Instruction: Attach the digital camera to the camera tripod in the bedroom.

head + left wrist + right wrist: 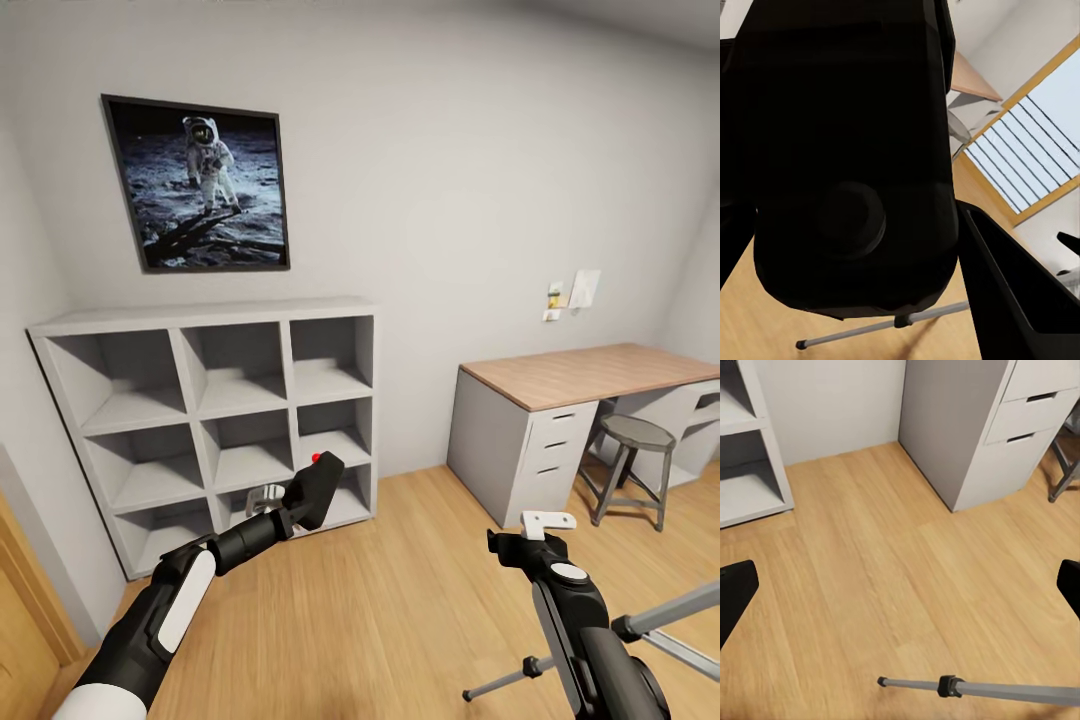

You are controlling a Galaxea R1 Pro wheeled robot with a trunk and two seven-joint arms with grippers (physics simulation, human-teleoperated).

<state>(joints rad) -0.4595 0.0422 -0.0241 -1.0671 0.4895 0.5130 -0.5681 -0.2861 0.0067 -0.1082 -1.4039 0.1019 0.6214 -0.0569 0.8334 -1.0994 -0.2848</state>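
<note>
Two jaws: we see the left jaws (300,505) shut on the camera (317,488); the right jaws (900,585) stand wide open with nothing between them.
Left jaws: in the left wrist view the camera (851,150) is a dark bulk right in front of the lens, with one black finger (1009,285) running along its side. We cannot see the second finger clearly there.
Camera: in the head view it is held up off the floor, in front of the lower cubes of the shelf (215,420), tilted, with its red button (317,457) on the upper end.
Right jaws: in the right wrist view we see the two fingertips (735,592) at opposite edges, well apart, above bare floor (892,562).
Right arm: in the head view the right gripper (535,535) hangs low at the right, above the floor (400,600) and near the drawer unit (520,455).
Tripod: we see silver legs (660,620) with black joints at the lower right of the head view, behind the right arm. One leg (982,688) lies low across the floor just below the right jaws. Another leg (881,328) shows under the camera in the left wrist view. We cannot see its head.
Room: pale grey walls, an astronaut picture (197,185) above the shelf, a wooden tabletop (590,372) over white drawers, a round stool (632,470) tucked beneath it, and a tall window (1035,157).
</note>
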